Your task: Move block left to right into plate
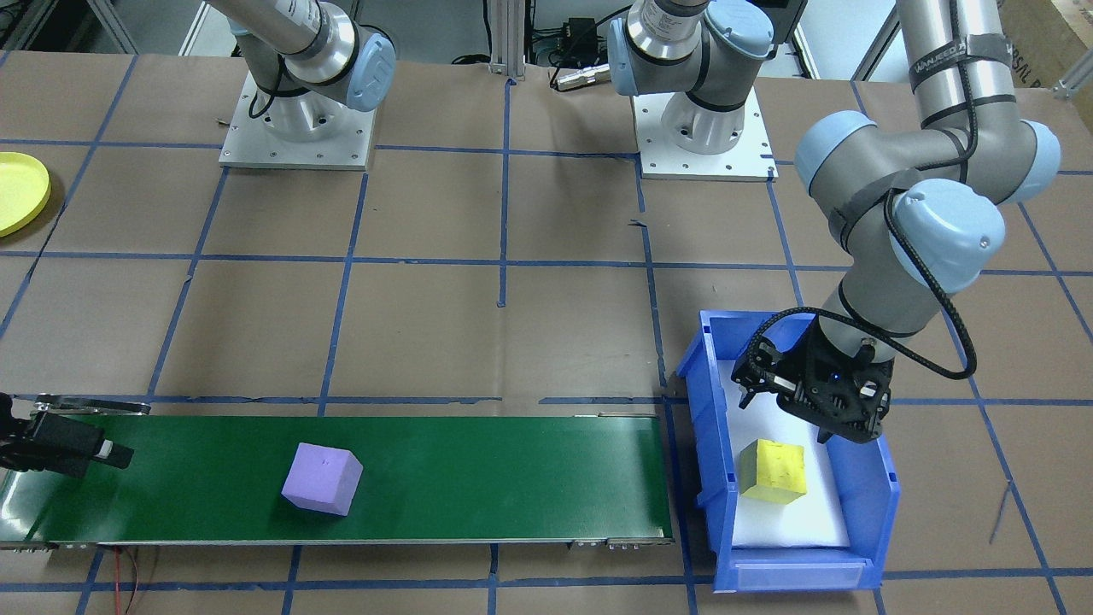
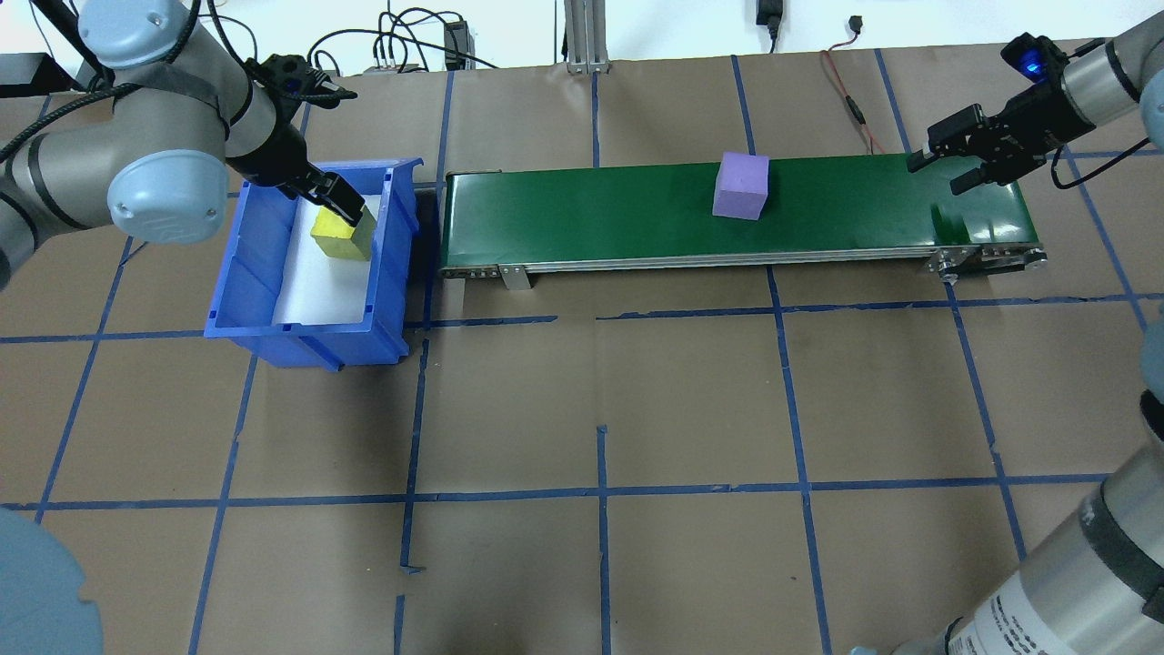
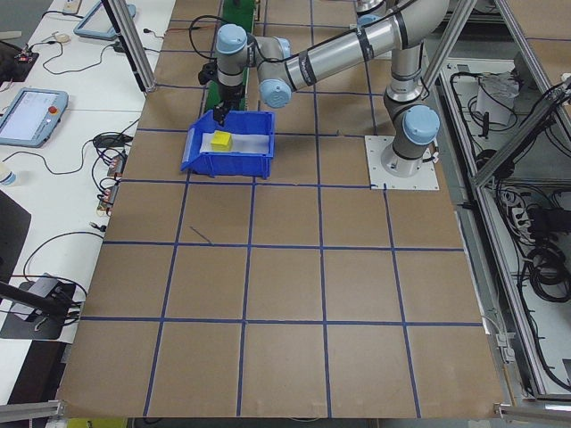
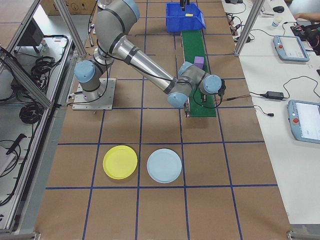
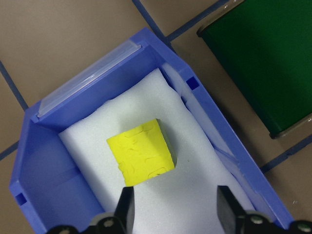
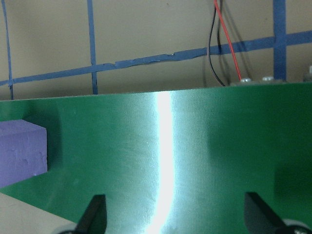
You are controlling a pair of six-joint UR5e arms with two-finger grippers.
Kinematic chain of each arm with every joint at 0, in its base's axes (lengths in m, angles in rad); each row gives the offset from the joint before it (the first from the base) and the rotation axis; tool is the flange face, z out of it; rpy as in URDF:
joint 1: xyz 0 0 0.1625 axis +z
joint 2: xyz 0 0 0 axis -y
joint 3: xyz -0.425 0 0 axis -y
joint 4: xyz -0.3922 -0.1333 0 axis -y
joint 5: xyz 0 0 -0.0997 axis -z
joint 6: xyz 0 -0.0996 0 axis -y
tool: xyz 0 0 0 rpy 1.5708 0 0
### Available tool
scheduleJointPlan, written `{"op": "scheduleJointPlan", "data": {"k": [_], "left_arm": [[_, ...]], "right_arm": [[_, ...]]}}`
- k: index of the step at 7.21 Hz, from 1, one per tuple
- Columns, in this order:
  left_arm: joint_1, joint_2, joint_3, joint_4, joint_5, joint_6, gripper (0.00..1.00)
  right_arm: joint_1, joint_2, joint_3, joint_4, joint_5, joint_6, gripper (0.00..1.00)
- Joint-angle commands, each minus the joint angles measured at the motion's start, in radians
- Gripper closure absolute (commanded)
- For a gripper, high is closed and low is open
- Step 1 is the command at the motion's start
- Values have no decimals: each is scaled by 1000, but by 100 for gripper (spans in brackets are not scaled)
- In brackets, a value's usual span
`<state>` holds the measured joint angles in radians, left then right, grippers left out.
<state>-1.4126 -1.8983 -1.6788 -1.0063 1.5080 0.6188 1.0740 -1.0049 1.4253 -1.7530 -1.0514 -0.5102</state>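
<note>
A purple block (image 1: 322, 478) (image 2: 741, 185) lies on the green conveyor belt (image 1: 478, 478), about at its middle in the overhead view. At the belt's far right end my right gripper (image 2: 938, 173) (image 6: 175, 219) hovers open and empty, with the purple block (image 6: 22, 153) well off to its side. A yellow block (image 1: 773, 471) (image 5: 141, 152) rests on white foam inside the blue bin (image 2: 245, 264). My left gripper (image 1: 786, 418) (image 5: 175, 214) hangs open just above and beside it, touching nothing. The yellow plate (image 4: 120, 161) (image 1: 17, 192) sits on the table, far from the belt.
A pale blue plate (image 4: 164, 165) lies next to the yellow one. The bin (image 1: 888, 495) stands a small gap away from the belt's left end. Brown paper with a blue tape grid covers the table. Red and black wires (image 6: 222, 44) run behind the belt's right end.
</note>
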Motion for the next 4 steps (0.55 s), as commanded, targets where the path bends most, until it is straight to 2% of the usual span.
{"op": "scheduleJointPlan", "data": {"k": [1,4], "left_arm": [[1,-38,14,8,9,-20,0],[3,-93,40,8,11,-21,0]], "right_arm": [[1,43,-69,81,-18,-8,0],[12,14,-34,87,-2,-8,0]]}}
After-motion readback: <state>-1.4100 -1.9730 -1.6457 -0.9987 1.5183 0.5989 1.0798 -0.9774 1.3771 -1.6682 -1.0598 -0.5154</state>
